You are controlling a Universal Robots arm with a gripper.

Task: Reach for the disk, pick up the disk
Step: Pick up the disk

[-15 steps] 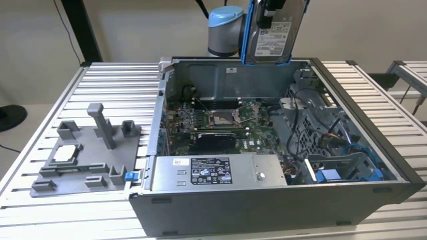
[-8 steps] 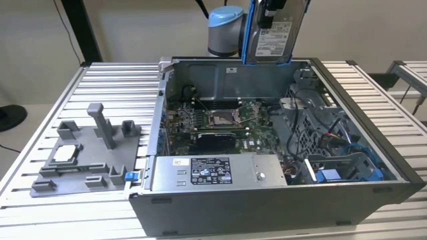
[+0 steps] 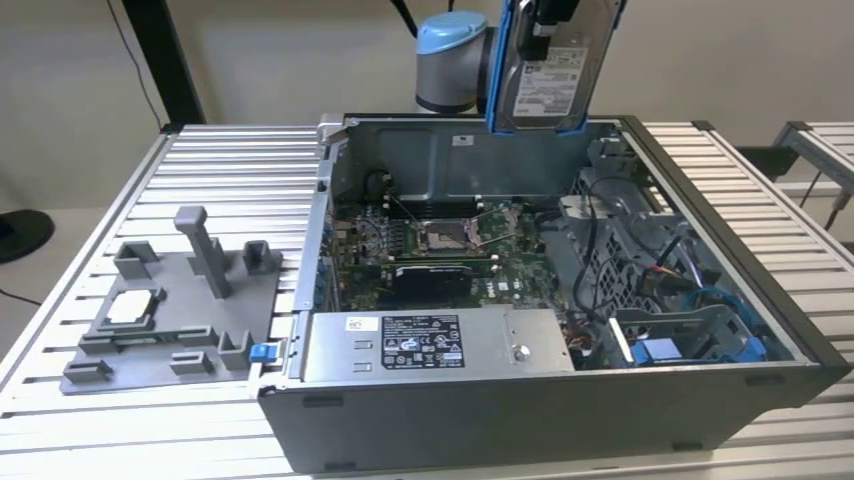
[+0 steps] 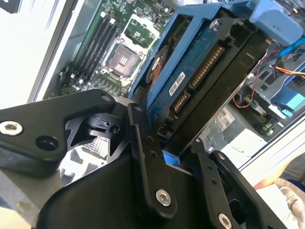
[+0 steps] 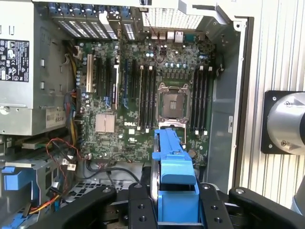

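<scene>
A: We have the gripper point(image 5: 174, 210) pinched on the disk point(image 3: 550, 75), a black finger point(image 4: 147, 162) on each flat side of it. In the first wrist view the blue rail point(image 5: 174, 164) stands between the two fingers.

B: And in the exterior view we see the disk held upright, lifted clear above the back wall of the computer case point(image 3: 561, 400), at about twelve o'clock from the case's middle. Its white label faces us, with a blue rail along its edge.

A: In the second wrist view we look along its underside: the blue circuit board and the connector edge.

B: Below it the case lies open. What do we have inside?

A: The motherboard point(image 5: 143, 105) with its bare processor socket point(image 3: 441, 237) at the middle. The grey power supply point(image 3: 427, 342) sits at six o'clock from the socket, against the front wall.

B: At about four o'clock we see the blue drive bay point(image 3: 694, 345), with loose cables point(image 3: 594, 270) running between it and the board.

A: Outside the case, at nine o'clock, a grey fixture tray point(image 3: 174, 340) lies on the slatted table point(image 3: 214, 160). A small white-topped chip point(image 3: 130, 306) rests in one of its pockets.
</scene>
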